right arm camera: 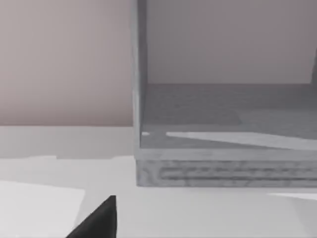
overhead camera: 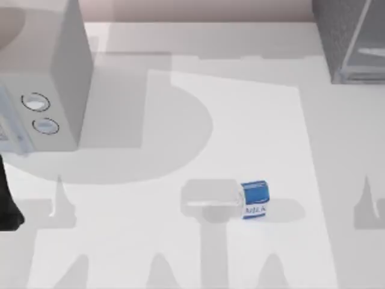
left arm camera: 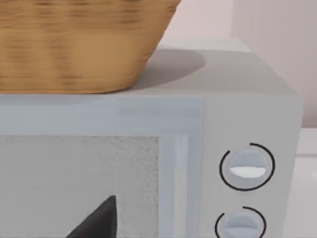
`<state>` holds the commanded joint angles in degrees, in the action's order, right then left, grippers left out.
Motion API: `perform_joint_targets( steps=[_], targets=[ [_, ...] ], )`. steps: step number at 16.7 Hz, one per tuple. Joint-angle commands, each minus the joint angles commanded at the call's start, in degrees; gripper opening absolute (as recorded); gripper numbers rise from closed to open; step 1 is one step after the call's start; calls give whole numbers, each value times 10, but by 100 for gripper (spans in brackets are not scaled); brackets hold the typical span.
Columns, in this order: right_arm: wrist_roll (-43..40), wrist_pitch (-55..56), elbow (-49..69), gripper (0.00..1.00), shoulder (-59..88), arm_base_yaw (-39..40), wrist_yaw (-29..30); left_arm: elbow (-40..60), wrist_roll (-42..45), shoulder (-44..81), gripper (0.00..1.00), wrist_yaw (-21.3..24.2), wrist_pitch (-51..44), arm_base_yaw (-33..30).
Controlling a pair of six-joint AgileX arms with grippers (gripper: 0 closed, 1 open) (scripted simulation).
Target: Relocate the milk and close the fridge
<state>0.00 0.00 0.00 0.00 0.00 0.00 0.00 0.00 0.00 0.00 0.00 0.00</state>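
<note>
Near the middle of the counter (overhead camera: 180,253), a little toward its right side, the milk (overhead camera: 255,200) lies apart from everything else, blue top up in the top view and the lettering below it. The fridge (overhead camera: 346,42) stands at the far right corner, well apart from the carton; my right wrist view looks straight into its open compartment (right arm camera: 223,114), with no door panel across the opening, so I judge it open and unloaded.

Both arms are parked at the counter's edges. My left arm's dark link (overhead camera: 9,205) sits at the left edge, its camera facing the pale box with two dials (left arm camera: 245,168) and the wicker basket (left arm camera: 74,44) on top of it. I cannot tell how wide either gripper stands; one dark fingertip (right arm camera: 99,220) edges my right wrist view.

The carton is nearer my right arm, so I would take it with that one. Come down from above, centre the carton between the fingers across its narrower faces, and close firmly but not crushingly. Lift clear before swinging toward the fridge, set it well inside the floor, then withdraw fully before pushing the door.
</note>
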Motion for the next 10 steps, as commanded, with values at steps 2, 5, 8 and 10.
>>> perform_joint_targets(
  steps=[2, 5, 8, 10],
  targets=[
    [0, 1, 0, 100, 1, 1, 1, 0, 0, 0, 100, 0, 0, 0],
    [1, 26, -3, 100, 36, 38, 35, 0, 0, 0, 100, 0, 0, 0],
    [1, 81, -7, 100, 106, 118, 108, 0, 0, 0, 100, 0, 0, 0],
    [3, 130, -7, 100, 161, 184, 171, 0, 0, 0, 100, 0, 0, 0]
  ],
)
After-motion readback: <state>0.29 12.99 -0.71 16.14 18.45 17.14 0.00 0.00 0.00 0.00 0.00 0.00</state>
